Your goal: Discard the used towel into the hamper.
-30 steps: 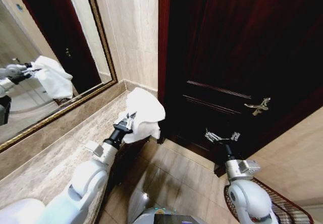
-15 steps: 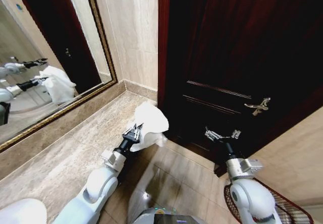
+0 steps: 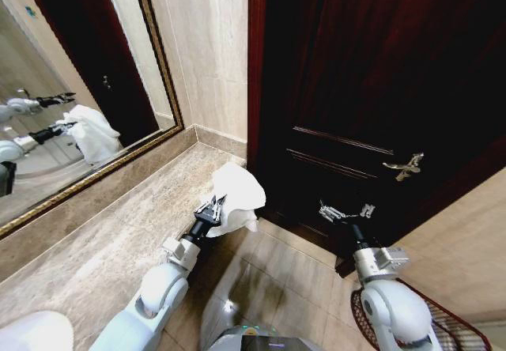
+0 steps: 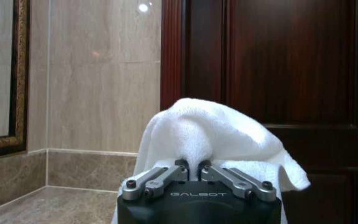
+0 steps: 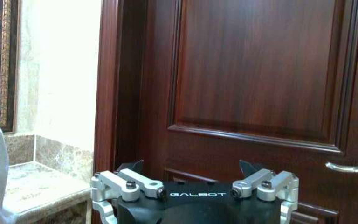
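**White towel pinched in the left gripper beside the dark door**

White terry cloth is bunching up out of the left gripper (image 3: 215, 206), whose jaws are closing tight on a fold of the towel (image 3: 237, 194). The rest of the cloth is billowing above and hanging below the fingers (image 4: 180, 167). The left arm is reaching out past the edge of the marble counter (image 3: 95, 240), so the towel is hanging in the air over the tiled floor (image 3: 277, 288), just off the counter's corner and near the foot of the door frame. The towel and arm are also showing as a reflection in the gold-framed mirror (image 3: 162, 74) on the wall to the left.

The right gripper (image 3: 345, 211) is hovering in front of the dark wooden door (image 3: 379, 74), below and to the left of the silver lever handle (image 3: 405, 166). Its jaws are standing wide apart with nothing between them; the right wrist view is showing both fingertips (image 5: 129, 167) spread and pointing at the door panel.

The hamper (image 3: 443, 319), a dark reddish-brown basket of wire bars, is sitting on the floor at the robot's right, partly hidden behind the right arm, with its rim peeking out by the beige wall. It is well apart from the towel.
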Tool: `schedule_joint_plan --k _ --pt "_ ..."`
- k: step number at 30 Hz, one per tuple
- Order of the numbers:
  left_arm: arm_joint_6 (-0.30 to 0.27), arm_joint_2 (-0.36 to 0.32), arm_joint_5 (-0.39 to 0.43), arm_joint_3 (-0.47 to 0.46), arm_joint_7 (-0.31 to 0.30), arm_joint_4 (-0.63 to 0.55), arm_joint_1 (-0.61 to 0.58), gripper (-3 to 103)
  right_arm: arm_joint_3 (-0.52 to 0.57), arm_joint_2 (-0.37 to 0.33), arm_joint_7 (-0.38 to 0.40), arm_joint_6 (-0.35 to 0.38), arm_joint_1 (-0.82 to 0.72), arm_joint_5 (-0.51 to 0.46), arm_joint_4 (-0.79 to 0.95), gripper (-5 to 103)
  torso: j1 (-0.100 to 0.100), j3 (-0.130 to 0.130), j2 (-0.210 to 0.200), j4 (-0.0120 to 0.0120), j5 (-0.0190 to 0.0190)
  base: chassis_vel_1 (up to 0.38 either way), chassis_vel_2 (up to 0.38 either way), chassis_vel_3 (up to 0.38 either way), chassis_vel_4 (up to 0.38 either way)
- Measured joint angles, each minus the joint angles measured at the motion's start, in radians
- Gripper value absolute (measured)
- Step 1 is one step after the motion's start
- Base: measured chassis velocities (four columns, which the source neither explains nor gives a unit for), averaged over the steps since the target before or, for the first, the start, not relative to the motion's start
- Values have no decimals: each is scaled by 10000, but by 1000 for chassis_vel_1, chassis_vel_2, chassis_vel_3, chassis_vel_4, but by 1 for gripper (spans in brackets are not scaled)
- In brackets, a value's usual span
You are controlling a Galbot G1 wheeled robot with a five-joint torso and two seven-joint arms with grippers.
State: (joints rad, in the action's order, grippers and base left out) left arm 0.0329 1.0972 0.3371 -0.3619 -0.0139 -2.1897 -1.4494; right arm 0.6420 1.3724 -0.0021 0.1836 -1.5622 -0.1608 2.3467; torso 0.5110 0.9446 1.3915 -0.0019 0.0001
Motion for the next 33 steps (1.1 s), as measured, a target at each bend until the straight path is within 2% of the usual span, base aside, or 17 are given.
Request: schedule_joint_plan --k 17,33 --pt "10 138 -78 -48 1 -57 20 7 -14 57 8 -91 -151 129 -84 100 2 0 -1 0 0 3 -3 -6 4" --pt "139 189 -98 -73 90 -93 7 7 5 52 19 -173 -257 143 3 100 -3 -2 1 1 -1 110 -110 -112 109"
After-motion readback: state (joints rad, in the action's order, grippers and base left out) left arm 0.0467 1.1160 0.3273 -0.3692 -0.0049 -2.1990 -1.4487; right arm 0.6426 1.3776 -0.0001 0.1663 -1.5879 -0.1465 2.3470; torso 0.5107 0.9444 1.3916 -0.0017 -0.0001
